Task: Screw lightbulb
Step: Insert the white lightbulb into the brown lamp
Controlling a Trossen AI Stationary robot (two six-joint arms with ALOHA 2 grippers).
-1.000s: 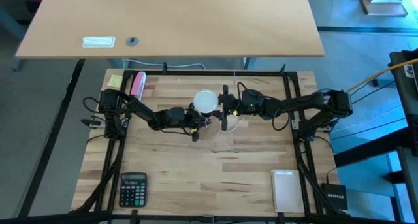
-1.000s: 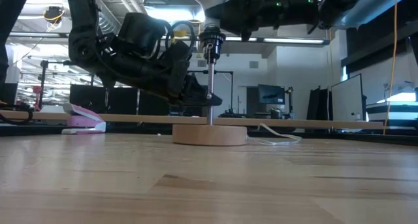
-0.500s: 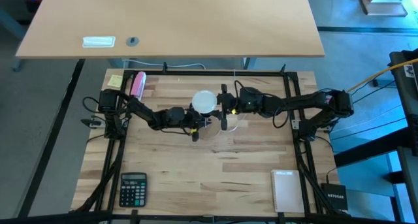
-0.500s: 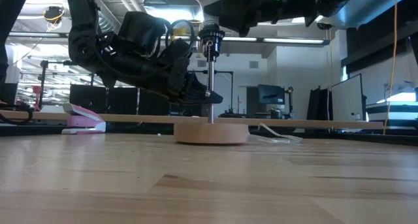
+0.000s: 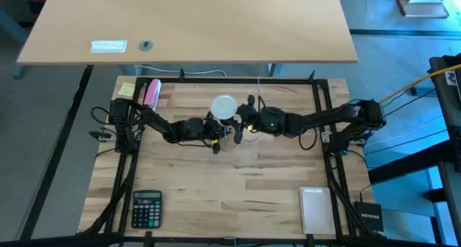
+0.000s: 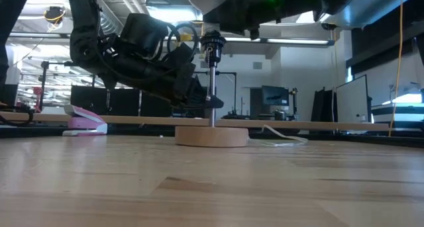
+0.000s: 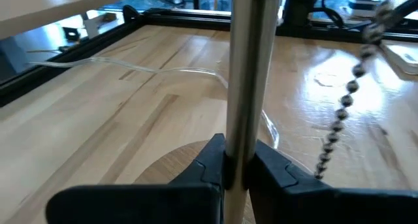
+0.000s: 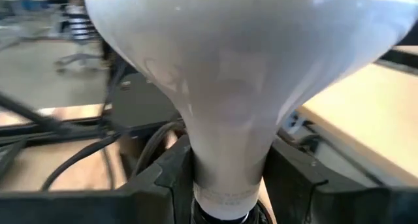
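Two tools meet mid-table: right tool pinches the lightbulb; left tool clamps the metal rod.

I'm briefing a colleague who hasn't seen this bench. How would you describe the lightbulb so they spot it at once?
On the wooden table, look to the middle, where the two dark arms meet above a round wooden base with a thin metal pole. The lightbulb sits atop that pole, its neck gripped by the right gripper. It is the only white globe there, unlike the flat calculator and notebook.

Tan desk (bare-topped), grey floor
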